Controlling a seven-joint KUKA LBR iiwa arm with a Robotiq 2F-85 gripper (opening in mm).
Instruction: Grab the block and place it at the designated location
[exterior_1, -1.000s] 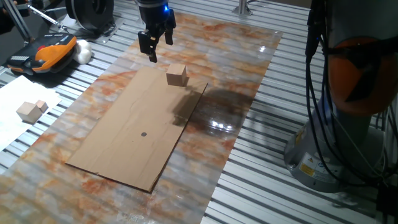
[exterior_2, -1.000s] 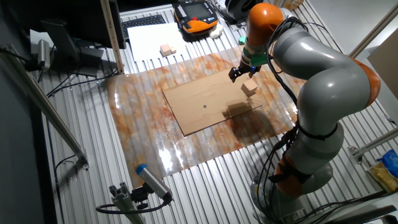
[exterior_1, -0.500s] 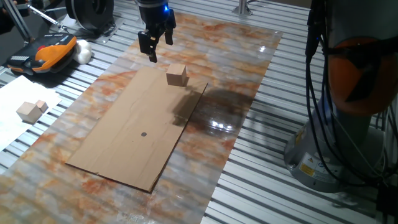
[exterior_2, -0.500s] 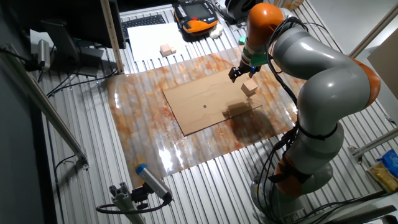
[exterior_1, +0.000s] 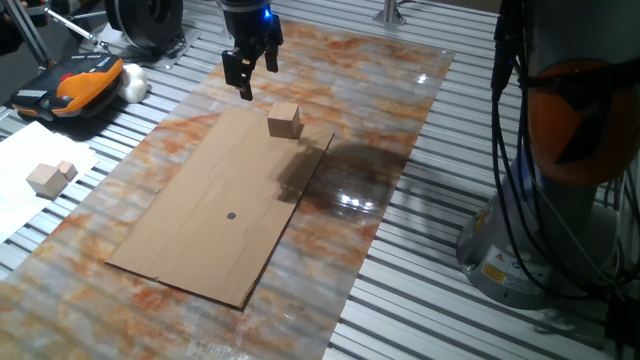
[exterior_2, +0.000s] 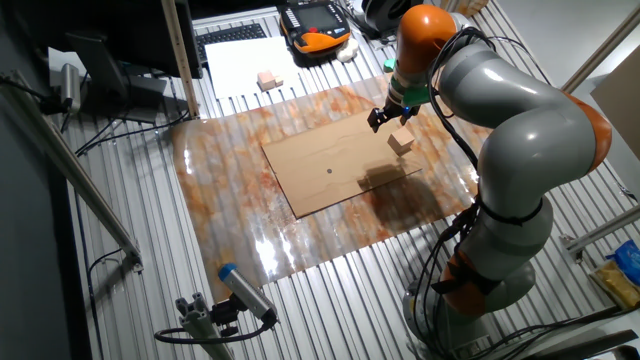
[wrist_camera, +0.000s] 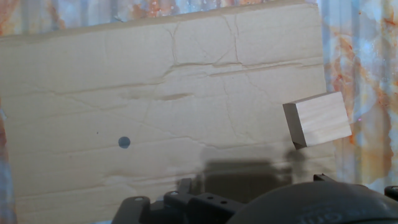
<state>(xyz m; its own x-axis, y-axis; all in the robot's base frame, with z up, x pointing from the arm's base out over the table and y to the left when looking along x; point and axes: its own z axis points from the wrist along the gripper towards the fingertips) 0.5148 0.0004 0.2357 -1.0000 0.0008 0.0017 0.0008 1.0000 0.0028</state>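
The block (exterior_1: 285, 120) is a small tan wooden cube resting on the far edge of the brown cardboard sheet (exterior_1: 190, 235). Its designated location, a small dark dot (exterior_1: 231, 215), lies near the sheet's middle, well apart from the cube. My gripper (exterior_1: 255, 75) hangs above the marbled mat just beyond the sheet's far edge, to the left of the block, open with nothing between its fingers. From the other side the gripper (exterior_2: 385, 118) is up and left of the block (exterior_2: 401, 141), with the dot (exterior_2: 329, 171) further left. The hand view shows the block (wrist_camera: 317, 119) at right and the dot (wrist_camera: 124, 142) at left.
A pair of paler wooden blocks (exterior_1: 48, 177) lies on white paper at the left. An orange-and-black pendant (exterior_1: 80, 85) and a white ball (exterior_1: 133, 82) sit beyond them. The robot's base and cables (exterior_1: 560, 150) stand at the right. A blue-tipped tool (exterior_2: 245, 290) lies near the front.
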